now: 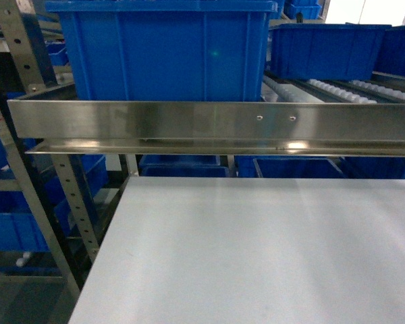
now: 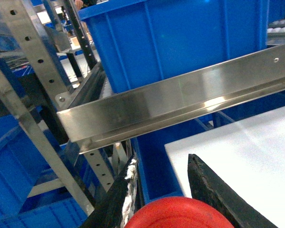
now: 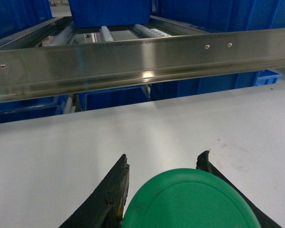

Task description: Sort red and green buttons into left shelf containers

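Head view is given over to a white table [image 1: 256,250], a steel rail [image 1: 209,125] across its far edge, and blue bins behind; neither arm is seen in it. One large blue bin [image 1: 165,50] is seated on the shelf to the left, above the rail, and a second blue bin [image 1: 327,48] is set to its right beside white rollers [image 1: 344,91]. More bins are glimpsed below and at the far left, too cropped to be counted.

Two buttons are counted, one per arm. The red button [image 2: 180,213] is gripped between the dark fingers of the left gripper [image 2: 161,175], with only its wide cap shown at the frame's lower edge, off the table's left corner and below the rail. The green button [image 3: 190,202] is clamped likewise in the right gripper [image 3: 164,166], well above the table and short of the rail [image 3: 142,59].

Carrying is judged to be the step in hand: both buttons are grasped, neither yet delivered. The next move is thought to call for each cap to be lifted clear of the rail, brought over a left-shelf bin's rim, and only then released.
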